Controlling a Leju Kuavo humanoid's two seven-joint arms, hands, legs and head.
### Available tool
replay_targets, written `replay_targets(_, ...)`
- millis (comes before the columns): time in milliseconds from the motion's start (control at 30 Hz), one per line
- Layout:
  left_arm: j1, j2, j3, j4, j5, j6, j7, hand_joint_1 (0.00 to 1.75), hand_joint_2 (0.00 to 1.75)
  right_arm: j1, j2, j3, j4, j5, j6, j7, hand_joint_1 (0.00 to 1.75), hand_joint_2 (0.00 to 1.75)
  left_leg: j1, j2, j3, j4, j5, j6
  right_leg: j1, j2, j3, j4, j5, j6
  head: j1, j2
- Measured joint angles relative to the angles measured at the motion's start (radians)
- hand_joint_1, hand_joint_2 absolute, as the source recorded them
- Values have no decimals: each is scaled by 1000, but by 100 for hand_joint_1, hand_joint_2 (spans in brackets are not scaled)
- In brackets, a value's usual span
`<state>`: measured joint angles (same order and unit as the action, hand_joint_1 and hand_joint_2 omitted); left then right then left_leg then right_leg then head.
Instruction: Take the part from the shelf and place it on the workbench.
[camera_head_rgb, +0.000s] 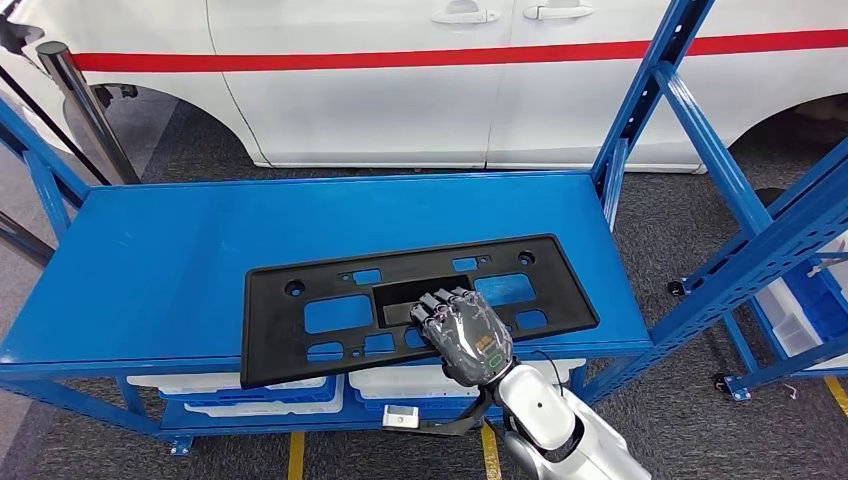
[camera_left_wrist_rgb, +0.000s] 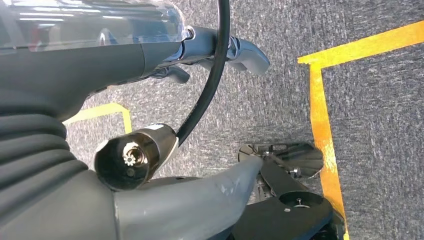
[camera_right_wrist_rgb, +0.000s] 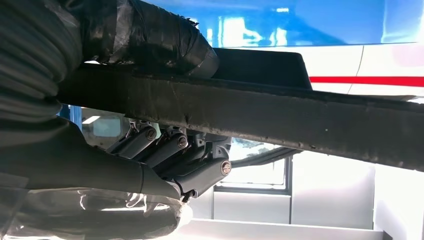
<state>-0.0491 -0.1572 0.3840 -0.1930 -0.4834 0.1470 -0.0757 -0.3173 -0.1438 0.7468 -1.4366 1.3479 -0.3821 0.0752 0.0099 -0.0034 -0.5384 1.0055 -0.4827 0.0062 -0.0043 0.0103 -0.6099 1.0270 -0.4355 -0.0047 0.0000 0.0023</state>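
Palm-down, the right hand (camera_head_rgb: 462, 325) grips the black part's (camera_head_rgb: 300, 340) near edge; left hand (camera_left_wrist_rgb: 165, 60) hangs empty.

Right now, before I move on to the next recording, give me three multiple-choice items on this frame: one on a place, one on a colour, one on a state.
1. Where is the black part?
A. Held up above the blue shelf top, its near edge past the front rim
B. On the grey floor
C. In a white bin below

2. What colour is the stripe on the white vehicle behind the shelf?
A. Green
B. Red
C. Yellow

3. What is the right hand doing?
A. Hanging away from the part
B. Gripping the part's near edge
C. Holding a white bin

Answers:
1. A, the head view shows the part held up above the blue top and overhanging the front.
2. B, a red band runs along the doors.
3. B, the right wrist view shows the thumb on one face and fingers on the other.
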Motion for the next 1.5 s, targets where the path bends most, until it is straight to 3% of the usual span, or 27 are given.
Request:
replay_targets(500,0,0,7,0,-10,-7,-2,0,175,16,0,-17,0,25,-47,-12,162,175,0,0,0,0,0,0,0,0,0,0,0,0,0,0)
replay_targets(867,-1,0,7,0,-25,-11,-8,0,175,20,0,-22,1,120,-126,-15,162,175,0,0,0,1,0,0,-1,0,0,-1,0,0,0,0)
replay_targets(1067,-5,0,7,0,-28,-23,-8,0,175,20,0,-23,15,131,-131,-15,162,175,-2,0,-6,9,-5,8,-3,0,0,-2,1,4,0,0)
replay_targets(1200,-6,-1,8,0,-28,-25,-8,0,175,20,-1,-23,18,133,-131,-16,162,175,0,1,-1,-1,2,20,-3,-1,3,-7,3,16,0,0)
replay_targets(1267,-8,-3,8,0,-28,-25,-8,0,175,19,-2,-25,18,133,-133,-16,162,175,7,4,9,-21,14,31,-2,-2,-12,29,-25,23,1,0)
replay_targets(1367,-10,-5,8,0,-28,-26,-8,0,175,20,-6,-26,21,133,-136,-16,162,175,10,7,13,-27,17,37,-8,-4,-94,202,-109,32,1,0)
replay_targets(1400,-9,-5,8,0,-28,-26,-8,0,175,22,-7,-26,23,133,-136,-16,162,175,10,6,13,-26,15,36,-12,-4,-118,247,-118,36,1,0)
replay_targets(1433,-9,-5,8,0,-28,-26,-8,0,175,23,-8,-26,25,133,-136,-16,162,175,12,6,14,-24,12,34,-17,-5,-126,257,-106,40,1,0)
replay_targets(1467,-9,-5,8,0,-28,-26,-8,0,175,24,-9,-26,26,133,-136,-16,162,175,14,5,16,-21,8,30,-21,-6,-114,228,-77,44,1,0)
replay_targets(1500,-8,-6,8,0,-28,-26,-8,0,175,24,-10,-26,27,133,-136,-16,162,175,17,4,19,-16,2,24,-26,-8,-84,164,-39,49,1,0)
